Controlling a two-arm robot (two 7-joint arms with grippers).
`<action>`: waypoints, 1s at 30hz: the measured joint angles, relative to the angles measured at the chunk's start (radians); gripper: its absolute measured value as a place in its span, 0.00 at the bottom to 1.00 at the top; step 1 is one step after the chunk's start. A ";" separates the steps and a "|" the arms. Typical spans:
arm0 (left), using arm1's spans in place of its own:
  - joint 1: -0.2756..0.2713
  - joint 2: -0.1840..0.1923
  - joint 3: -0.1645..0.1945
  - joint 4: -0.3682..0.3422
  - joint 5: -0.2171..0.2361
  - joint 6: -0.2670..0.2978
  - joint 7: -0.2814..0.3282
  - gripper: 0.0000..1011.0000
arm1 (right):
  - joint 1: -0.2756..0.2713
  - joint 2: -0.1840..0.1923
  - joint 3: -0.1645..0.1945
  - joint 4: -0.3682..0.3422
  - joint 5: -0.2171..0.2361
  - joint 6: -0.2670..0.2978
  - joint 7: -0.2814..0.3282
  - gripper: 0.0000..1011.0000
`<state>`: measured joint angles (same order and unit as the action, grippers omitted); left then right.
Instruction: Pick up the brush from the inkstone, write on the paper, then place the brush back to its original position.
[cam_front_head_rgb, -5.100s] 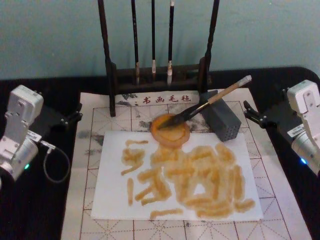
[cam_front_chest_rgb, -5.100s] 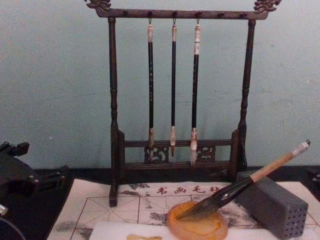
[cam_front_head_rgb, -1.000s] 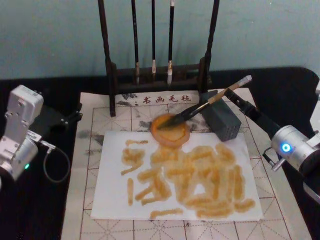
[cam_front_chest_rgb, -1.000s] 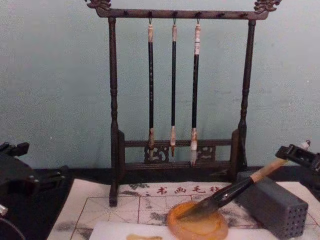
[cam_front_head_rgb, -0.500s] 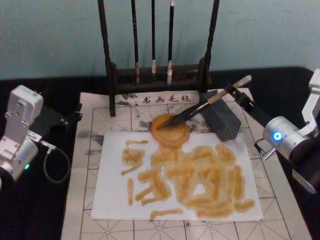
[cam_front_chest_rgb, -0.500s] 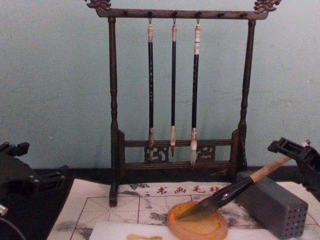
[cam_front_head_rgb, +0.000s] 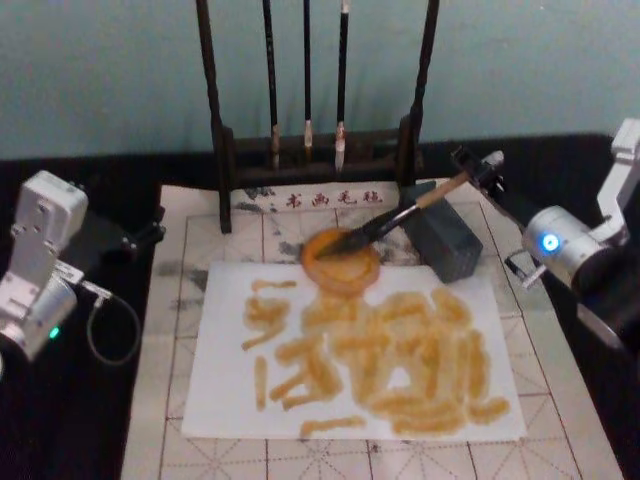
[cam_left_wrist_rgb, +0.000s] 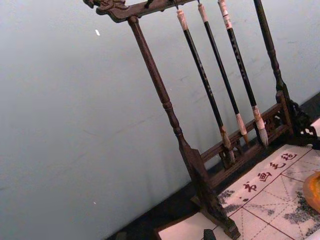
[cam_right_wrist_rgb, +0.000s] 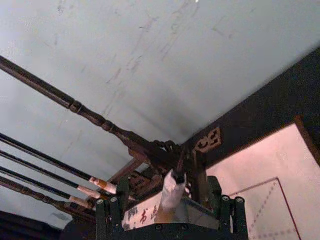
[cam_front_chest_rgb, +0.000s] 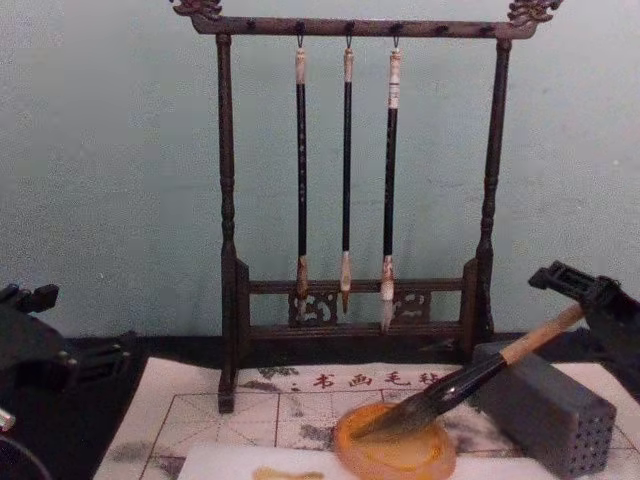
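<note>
Reaching in from the tabletop's (cam_front_head_rgb: 60, 440) right edge, right hand (cam_front_head_rgb: 478, 166) has advanced since half a second ago to the upper end of the brush (cam_front_head_rgb: 400, 215); forearm angles back-left; fingers (cam_right_wrist_rgb: 227, 212) spread either side of the white cap, not pinching; the gaps are clear from the right wrist view, unclear in head view; brush unmoved, bristles in the inkstone (cam_front_head_rgb: 318, 268), handle leaning on grey block (cam_front_head_rgb: 447, 242); paper (cam_front_head_rgb: 225, 385) toward front edge; left hand (cam_front_head_rgb: 120, 238) parked by left edge.
</note>
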<state>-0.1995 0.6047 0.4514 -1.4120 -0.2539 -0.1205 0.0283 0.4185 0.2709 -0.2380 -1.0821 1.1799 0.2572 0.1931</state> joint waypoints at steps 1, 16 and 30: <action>0.000 0.000 0.000 0.000 0.000 0.000 0.000 0.99 | 0.016 0.000 -0.006 0.024 0.002 -0.001 0.014 0.99; 0.000 0.000 0.000 0.000 0.000 0.000 0.000 0.99 | 0.043 0.011 -0.026 0.066 0.006 -0.002 0.058 0.99; 0.000 0.000 0.000 0.000 0.000 0.000 0.000 0.99 | 0.041 0.009 -0.024 0.063 0.006 -0.002 0.054 0.99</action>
<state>-0.1995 0.6047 0.4513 -1.4120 -0.2539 -0.1205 0.0283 0.4591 0.2802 -0.2622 -1.0195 1.1857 0.2548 0.2466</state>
